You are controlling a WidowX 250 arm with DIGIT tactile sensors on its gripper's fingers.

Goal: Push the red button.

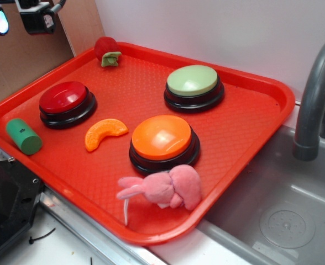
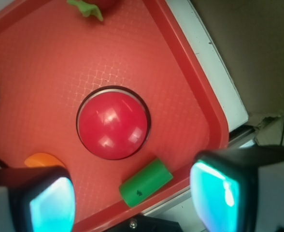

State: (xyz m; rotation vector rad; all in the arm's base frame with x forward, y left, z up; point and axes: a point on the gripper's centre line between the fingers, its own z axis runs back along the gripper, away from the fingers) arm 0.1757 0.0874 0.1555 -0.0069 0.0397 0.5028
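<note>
My gripper (image 2: 132, 203) hangs high above the left part of the red tray (image 1: 245, 132), pointing down; in the exterior view only a bit of me shows at the top left corner. In the wrist view my two fingers (image 2: 45, 200) stand wide apart at the bottom of the picture, their pads glowing teal, and nothing is between them. I am clear of everything on the tray.

The red button (image 1: 66, 101) sits near the tray's left edge, on its black base. From the wrist it lies above the gap between my fingers, its glossy dome (image 2: 114, 123) fully in view.

Around it: the green cylinder (image 1: 24, 136) lies on its side near the tray's left corner, just beside the button but apart from it. The orange slice (image 1: 104, 133) lies between the red button and the orange button (image 1: 163, 141). The strawberry toy (image 1: 108, 51) rests at the far corner, against the rim. The green button (image 1: 193, 86) stands toward the far right edge, well apart. A pink plush rabbit (image 1: 165, 187) lies by the near edge, touching the orange button's base.

Bare tray floor surrounds the red button on every side. Beyond the tray's right edge is a grey sink (image 1: 284, 221) with its faucet (image 1: 314, 94).
</note>
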